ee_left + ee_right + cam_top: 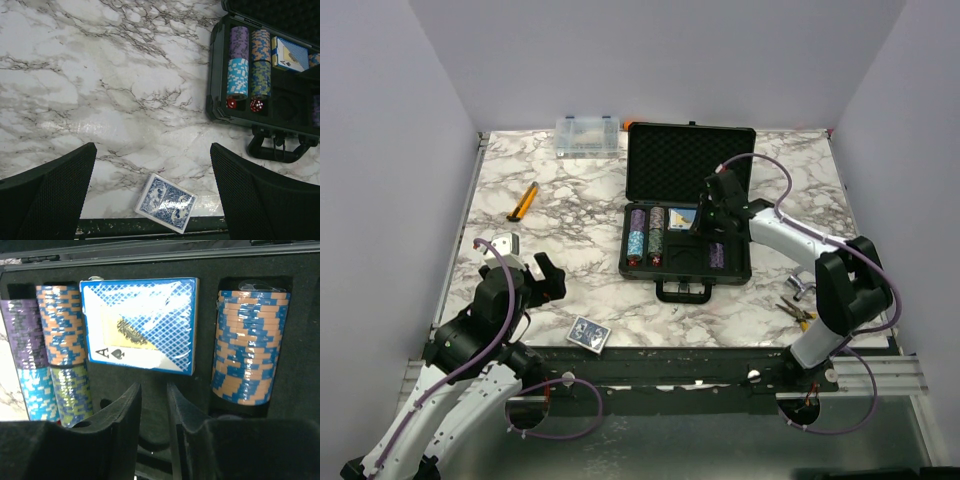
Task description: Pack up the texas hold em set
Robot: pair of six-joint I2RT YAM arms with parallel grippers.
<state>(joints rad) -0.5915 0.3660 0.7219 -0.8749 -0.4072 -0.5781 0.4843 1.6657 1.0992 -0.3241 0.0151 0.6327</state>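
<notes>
The black case (687,215) lies open toward the back right of the marble surface (570,270). Its foam-lined lid (690,160) stands up behind and its handle (683,291) faces the arms. Chip stacks (250,347) fill slots in the tray, with one blue-white card deck (140,327) lying between them. Two red dice (231,103) sit at the near ends of the left rows.

The right gripper (154,390) hangs over the tray just in front of that deck. Its fingers (127,410) are drawn close with only a narrow gap, and nothing is between them.

The second deck (165,202) lies on the surface's near edge, well apart from the case. The left gripper (152,150) hovers to the left of it and farther back with its fingers (50,190) spread wide and empty.

A clear organizer box (587,135), an orange-handled tool (523,201) and pliers (798,308) lie outside the case.
</notes>
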